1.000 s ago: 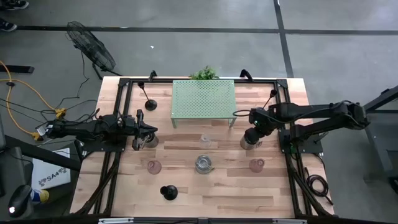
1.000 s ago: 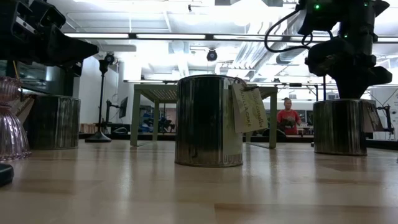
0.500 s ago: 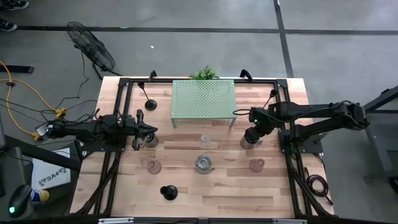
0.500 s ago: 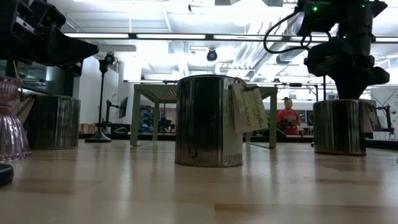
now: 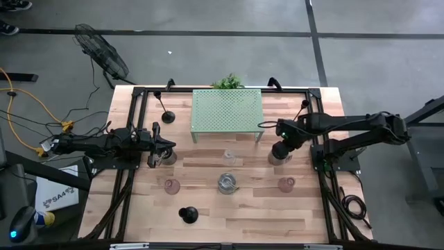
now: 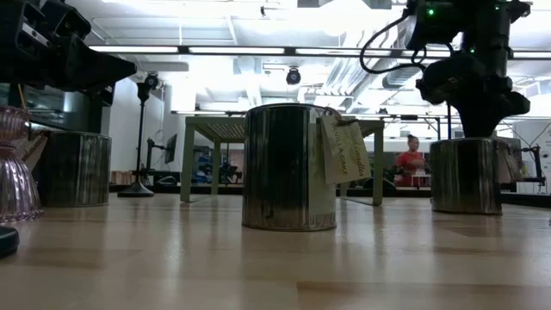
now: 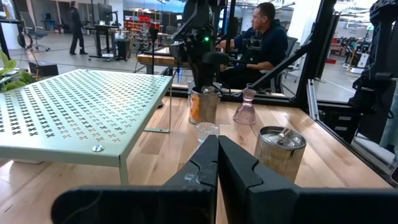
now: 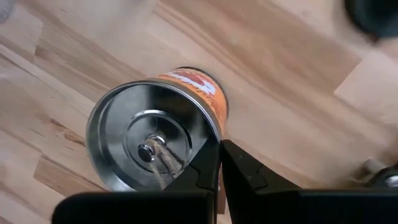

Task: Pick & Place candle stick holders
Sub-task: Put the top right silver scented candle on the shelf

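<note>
— Candle stick holders [image 5: 227, 183] sit all over the wooden table [image 5: 312, 215]: silver cups, pink glass ones, black stemmed ones. The green rack [image 5: 227, 110] looks bare, so I'd say nothing's placed.
— And the arms?
— Right gripper [image 8: 219, 163] is pinched together on a silver cup's [image 8: 152, 144] rim. Left gripper [image 7: 217, 163] is closed, empty, near the left edge.
— Busy workshop behind; a person sits there.

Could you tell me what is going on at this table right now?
A two-armed robot is sorting candle stick holders on a wooden table. The right pincer is shut on the rim of a silver cup beside the pale green rack. The left pincer is shut and empty near another silver cup on the left. More holders stand untouched in front.
</note>
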{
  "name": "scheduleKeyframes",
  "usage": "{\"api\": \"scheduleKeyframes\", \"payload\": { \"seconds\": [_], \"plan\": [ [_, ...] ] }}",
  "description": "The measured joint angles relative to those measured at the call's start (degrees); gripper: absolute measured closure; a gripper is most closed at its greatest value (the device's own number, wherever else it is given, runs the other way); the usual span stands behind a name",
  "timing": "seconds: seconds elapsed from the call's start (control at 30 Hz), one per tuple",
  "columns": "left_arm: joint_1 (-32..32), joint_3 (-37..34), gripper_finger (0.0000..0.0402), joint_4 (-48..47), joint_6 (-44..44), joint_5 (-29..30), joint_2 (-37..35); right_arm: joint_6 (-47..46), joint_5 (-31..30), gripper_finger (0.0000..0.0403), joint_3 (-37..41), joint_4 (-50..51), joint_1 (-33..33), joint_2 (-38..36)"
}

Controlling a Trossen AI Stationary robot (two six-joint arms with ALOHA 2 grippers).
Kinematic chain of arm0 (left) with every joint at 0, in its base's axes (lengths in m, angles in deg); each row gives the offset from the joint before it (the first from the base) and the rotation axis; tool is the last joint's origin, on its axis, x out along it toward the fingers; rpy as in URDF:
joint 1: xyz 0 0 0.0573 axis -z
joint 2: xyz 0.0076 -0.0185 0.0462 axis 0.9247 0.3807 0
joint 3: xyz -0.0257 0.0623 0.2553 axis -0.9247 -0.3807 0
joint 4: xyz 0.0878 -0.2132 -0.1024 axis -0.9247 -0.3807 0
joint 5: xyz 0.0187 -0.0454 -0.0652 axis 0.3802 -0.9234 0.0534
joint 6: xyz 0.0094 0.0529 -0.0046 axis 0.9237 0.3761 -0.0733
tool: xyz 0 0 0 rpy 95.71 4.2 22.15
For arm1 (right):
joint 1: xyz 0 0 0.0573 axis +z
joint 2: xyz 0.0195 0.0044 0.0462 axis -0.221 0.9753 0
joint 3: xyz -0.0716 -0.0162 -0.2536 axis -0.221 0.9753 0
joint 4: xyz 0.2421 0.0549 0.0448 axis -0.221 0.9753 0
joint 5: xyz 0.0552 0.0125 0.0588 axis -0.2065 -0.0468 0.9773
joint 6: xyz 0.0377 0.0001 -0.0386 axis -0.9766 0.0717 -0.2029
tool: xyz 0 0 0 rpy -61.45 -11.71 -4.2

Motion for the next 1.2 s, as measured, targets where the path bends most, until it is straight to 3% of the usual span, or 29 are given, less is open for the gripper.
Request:
{"api": "scheduleKeyframes", "payload": {
  "seconds": [0.43, 0.8, 1.2],
  "plan": [
    [-0.02, 0.0, 0.0402, 0.01, -0.01, 0.0, -0.01, 3.83, 0.55, 0.04, -6.39, 1.45, -0.04, -0.19],
    [0.0, 0.0, 0.0402, -0.01, -0.01, 0.0, 0.0, 11.46, -0.56, 0.04, -18.61, 4.97, -3.82, 0.42],
    [-0.02, 0.0, 0.0402, -0.01, -0.02, 0.0, -0.01, 26.45, -0.05, 0.04, -37.08, 13.02, -10.74, 12.05]
  ]
}}
